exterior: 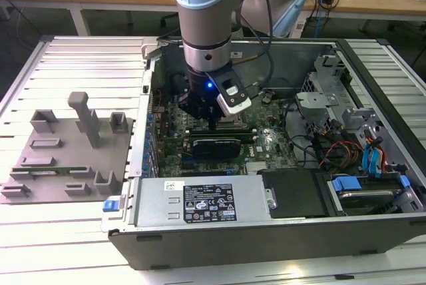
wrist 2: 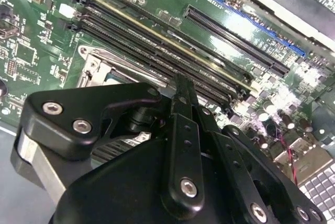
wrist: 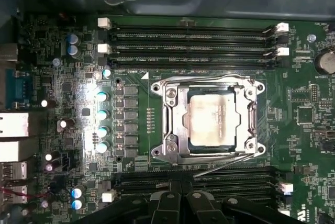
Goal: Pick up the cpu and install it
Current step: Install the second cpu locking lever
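Black claw, jaws shut on nothing, just beside silvery square cpu seated in metal-framed socket; install looks done.

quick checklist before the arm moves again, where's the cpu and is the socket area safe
1. cpu location: lying inside the socket frame in the first wrist view, ok.
2. cpu seating: looks square to the frame; fully seated, cannot tell.
3. Retention frame over the cpu's edges: latched or not, cannot tell.
4. gripper position: down inside the computer case, over the motherboard, ok.
5. Gripper holding anything: no.
6. Memory slots beside the socket: no damage visible, ok.
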Available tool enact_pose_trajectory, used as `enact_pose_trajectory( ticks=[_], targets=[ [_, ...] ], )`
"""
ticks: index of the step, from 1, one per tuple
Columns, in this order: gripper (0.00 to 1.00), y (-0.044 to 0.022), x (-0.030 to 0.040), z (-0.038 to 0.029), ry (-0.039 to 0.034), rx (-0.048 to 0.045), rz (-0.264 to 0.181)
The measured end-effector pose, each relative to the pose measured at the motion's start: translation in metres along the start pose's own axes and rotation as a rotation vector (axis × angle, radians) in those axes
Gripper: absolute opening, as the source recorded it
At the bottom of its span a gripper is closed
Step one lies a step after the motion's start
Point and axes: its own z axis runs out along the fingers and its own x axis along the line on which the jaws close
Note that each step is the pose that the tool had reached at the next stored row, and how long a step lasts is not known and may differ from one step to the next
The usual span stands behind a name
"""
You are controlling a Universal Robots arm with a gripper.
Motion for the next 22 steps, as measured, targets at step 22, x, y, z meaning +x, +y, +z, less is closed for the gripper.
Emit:
enact_pose_trajectory(
  ticks=[22],
  targets=[
    [0.11,-0.0179,0.0074,0.0035,0.0024,-0.1354,-0.011]
  ],
)
